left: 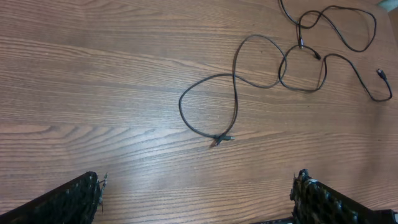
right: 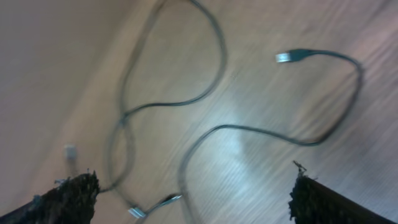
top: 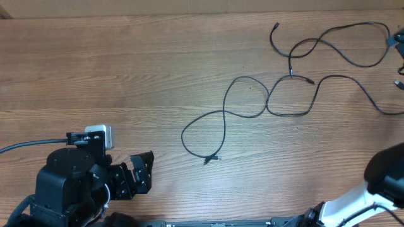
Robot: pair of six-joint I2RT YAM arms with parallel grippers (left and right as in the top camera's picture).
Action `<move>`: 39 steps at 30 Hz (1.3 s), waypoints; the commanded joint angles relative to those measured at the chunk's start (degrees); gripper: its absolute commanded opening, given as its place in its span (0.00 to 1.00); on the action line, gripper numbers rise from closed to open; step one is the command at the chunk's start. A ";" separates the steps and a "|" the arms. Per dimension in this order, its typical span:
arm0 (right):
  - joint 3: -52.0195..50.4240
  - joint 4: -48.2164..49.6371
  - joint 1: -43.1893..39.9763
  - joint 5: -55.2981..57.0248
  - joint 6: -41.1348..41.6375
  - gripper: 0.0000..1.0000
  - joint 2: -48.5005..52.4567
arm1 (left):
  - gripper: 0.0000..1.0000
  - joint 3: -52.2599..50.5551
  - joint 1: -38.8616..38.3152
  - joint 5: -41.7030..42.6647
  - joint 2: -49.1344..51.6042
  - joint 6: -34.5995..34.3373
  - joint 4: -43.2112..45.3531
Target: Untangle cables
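Several thin black cables lie spread over the wooden table. One cable (top: 225, 115) forms a loop mid-table and ends in a plug (top: 213, 159). It crosses a second loop (top: 291, 112), and a third cable (top: 341, 50) snakes at the back right. In the left wrist view the looped cable (left: 235, 93) and its plug (left: 221, 138) lie well ahead of my left gripper (left: 199, 199), which is open and empty. My left gripper (top: 140, 173) sits at the front left. The right wrist view is blurred: my right gripper (right: 196, 199) is open above cables (right: 249, 130), holding nothing.
The left arm's wrist and gripper fill the front-left corner, with its thick black lead (top: 25, 147) running off to the left. The right arm (top: 385, 173) comes in at the front right. Small plugs (top: 398, 83) lie at the right edge.
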 commanded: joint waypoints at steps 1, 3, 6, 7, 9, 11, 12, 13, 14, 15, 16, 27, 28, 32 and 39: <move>0.72 -0.11 -1.92 5.49 -1.07 1.00 5.77 | 1.00 0.11 -0.37 -0.81 0.11 0.48 0.07; 0.70 -0.09 -3.08 6.71 -0.70 1.00 8.44 | 1.00 0.11 -0.37 -0.81 0.11 0.48 0.07; 0.48 0.44 -4.76 7.63 0.61 0.99 11.67 | 1.00 0.11 -0.37 -0.81 0.11 0.48 0.07; 0.44 0.72 -5.27 8.24 1.14 0.98 12.63 | 1.00 0.11 -0.37 -0.81 0.11 0.48 0.07; 0.37 1.33 -6.29 8.81 1.49 0.95 14.69 | 0.99 0.11 -0.37 -0.81 0.11 0.48 0.07; 0.37 2.05 -7.37 8.76 1.53 0.89 16.79 | 1.00 0.11 -0.37 -0.81 0.11 0.48 0.07; 0.37 2.54 -7.82 8.68 1.53 0.85 17.64 | 1.00 0.11 -0.37 -0.81 0.11 0.48 0.07; 0.37 2.89 -8.24 8.61 1.51 0.82 18.43 | 1.00 0.11 -0.37 -0.81 0.11 0.48 0.07; 0.35 3.13 -8.72 8.59 1.51 0.77 19.32 | 1.00 0.11 -0.37 -0.81 0.11 0.48 0.07; 0.33 3.30 -9.07 8.59 1.53 0.71 20.00 | 1.00 0.11 -0.37 -0.81 0.11 0.48 0.07; 0.28 3.52 -9.42 8.59 1.53 0.65 20.72 | 0.99 0.11 -0.37 -0.81 0.11 0.48 0.07; 0.11 3.61 -10.58 8.79 1.53 0.70 25.92 | 0.99 0.11 -0.37 -0.81 0.11 0.48 0.07; 0.11 3.37 -10.58 8.81 1.51 0.70 26.21 | 0.99 0.11 -0.37 -0.81 0.09 0.48 0.07; 0.11 2.32 -10.58 8.81 1.53 0.70 27.12 | 1.00 0.11 -0.37 -0.81 0.11 0.48 0.07; 0.07 0.39 -10.58 11.54 1.60 0.72 27.17 | 1.00 0.11 -0.37 -0.81 0.11 0.48 0.07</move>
